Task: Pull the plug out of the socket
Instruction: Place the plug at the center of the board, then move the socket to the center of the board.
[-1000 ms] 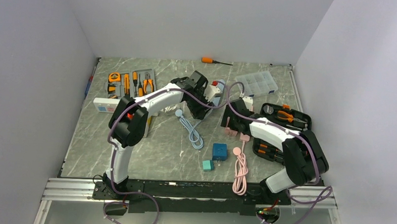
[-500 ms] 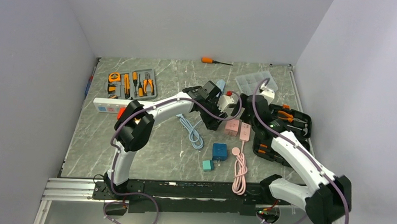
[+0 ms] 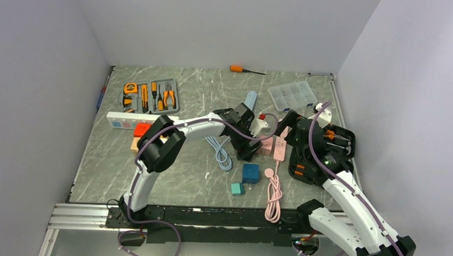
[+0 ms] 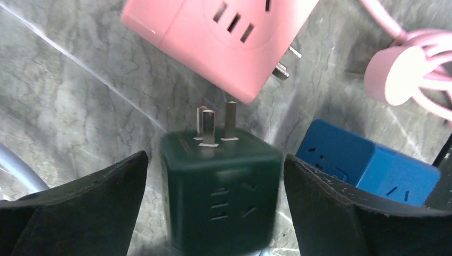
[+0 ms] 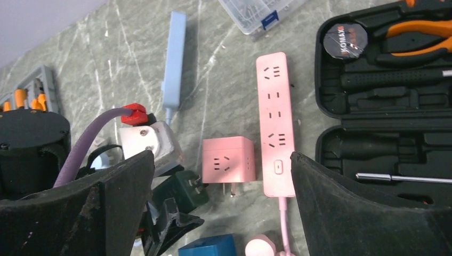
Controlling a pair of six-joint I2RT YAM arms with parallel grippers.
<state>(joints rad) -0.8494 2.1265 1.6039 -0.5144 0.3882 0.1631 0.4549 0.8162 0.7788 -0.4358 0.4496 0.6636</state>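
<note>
Plug, a dark green cube [image 4: 221, 197] with bare metal prongs, appears to rest on the marble table [image 4: 80, 106] just beside the pink cube socket [image 4: 224, 37], its prongs clear of the slots. The left gripper [image 4: 214, 160] straddles the plug with jaws wide, seemingly not clamping. The right gripper [image 5: 221, 157] hovers above, wide and empty. Separation looks done; the next move likely calls only for lifting both arms away without nudging either cube.

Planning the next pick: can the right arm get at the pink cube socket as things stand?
Probably yes. The pink cube socket lies uncovered beside the pink power strip, right gripper open above it; the left gripper crowds one side.
</note>
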